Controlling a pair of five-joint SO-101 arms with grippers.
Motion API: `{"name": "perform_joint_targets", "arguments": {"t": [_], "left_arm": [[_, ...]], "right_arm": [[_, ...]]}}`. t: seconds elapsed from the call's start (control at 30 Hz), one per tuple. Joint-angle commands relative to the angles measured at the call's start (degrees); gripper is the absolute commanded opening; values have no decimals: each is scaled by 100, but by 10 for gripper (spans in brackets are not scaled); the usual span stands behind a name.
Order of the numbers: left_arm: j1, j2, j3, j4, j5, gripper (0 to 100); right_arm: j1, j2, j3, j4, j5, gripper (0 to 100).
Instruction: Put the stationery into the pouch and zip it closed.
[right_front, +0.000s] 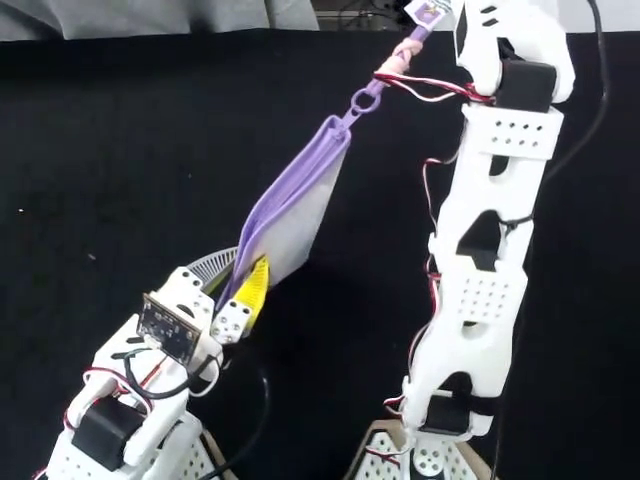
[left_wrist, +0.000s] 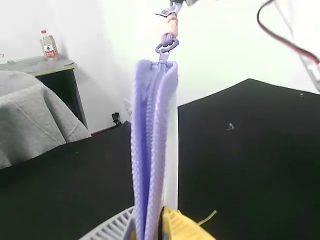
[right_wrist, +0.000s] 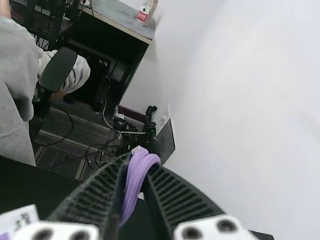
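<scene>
The purple pouch (right_front: 290, 215) hangs stretched in the air between the two arms, slanting from lower left to upper right. My left gripper (right_front: 240, 292), with its yellow finger (right_front: 253, 285), is shut on the pouch's lower end. From the pouch's upper corner the zipper pull ring (right_front: 365, 100) and a strap run up to my right gripper (right_front: 432, 14), which is shut on it. In the left wrist view the pouch (left_wrist: 152, 150) rises edge-on, its zip teeth closed together up to the pull (left_wrist: 166, 42). The right wrist view has the purple strap (right_wrist: 136, 172) pinched between the black ribbed fingers (right_wrist: 95, 195).
The black table (right_front: 120, 170) lies beneath the arms. A grey cloth (right_front: 130, 15) lies along its far edge. The right arm (right_front: 490, 250) stands tall at the right, with red and white wires (right_front: 440, 90) near the strap.
</scene>
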Motion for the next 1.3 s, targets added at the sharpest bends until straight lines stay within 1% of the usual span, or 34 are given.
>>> {"name": "perform_joint_targets", "arguments": {"t": [0.0, 0.13, 0.17, 0.3, 0.33, 0.43, 0.6, 0.83, 0.93, 1.1, 1.17, 1.27], "left_arm": [[-207, -44, -171, 18, 229, 29], [-207, -35, -127, 9, 176, 48], [-215, -35, -119, 26, 176, 80], [-312, -35, -75, 176, 246, 287], [-400, -35, -66, 202, 334, 308], [-690, -35, -110, 193, 642, 312], [-884, -35, -295, -88, 624, 310], [-1481, -35, -1754, 325, 668, 310], [-2018, -35, -2369, 413, 668, 310], [-3248, -35, -3257, 378, 677, 310], [-3565, -35, -3530, 413, 677, 310], [-3846, -35, -3697, 431, 677, 310]], "right_arm": [[484, -66, -57, 70, 88, 15], [-26, -268, -57, 765, 97, 15], [-167, -312, -57, 923, 97, 15], [-651, -462, -57, 1380, 97, 15], [-747, -488, -57, 1468, 97, 15], [-985, -567, -57, 1705, 97, 15], [-1310, -699, -57, 2110, 105, 15], [-1538, -804, -57, 2998, 105, 15], [-1503, -664, -22, 3297, 105, 15], [-1389, -242, -31, 3710, 105, 15], [-1380, 4, -13, 3780, 105, 15], [-1380, 479, -40, 3771, 97, 15]]}}
